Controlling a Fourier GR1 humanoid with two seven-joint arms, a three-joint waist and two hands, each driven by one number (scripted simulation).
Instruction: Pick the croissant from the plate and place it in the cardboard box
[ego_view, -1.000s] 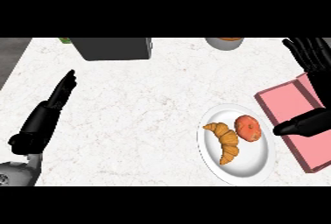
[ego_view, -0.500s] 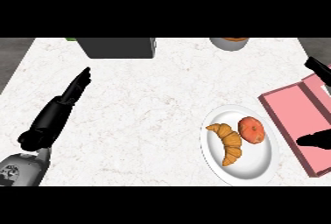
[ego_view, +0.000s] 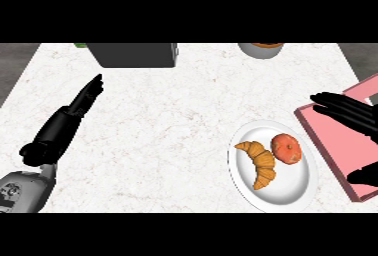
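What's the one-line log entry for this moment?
croissant: on plate, untouched | right hand: open, over pink box | left hand: open, over counter

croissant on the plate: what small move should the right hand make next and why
Probably move the open right hand left toward the croissant: the hand hovers over the pink box, and the croissant lies untouched on the left half of the plate.

The counter (ego_view: 170, 125) is matt white stone with faint grey veins. The plate (ego_view: 284, 194) looks like smooth white ceramic. The croissant (ego_view: 260, 162) has a ridged golden crust. The box (ego_view: 332, 146) at right is plain matt pink.
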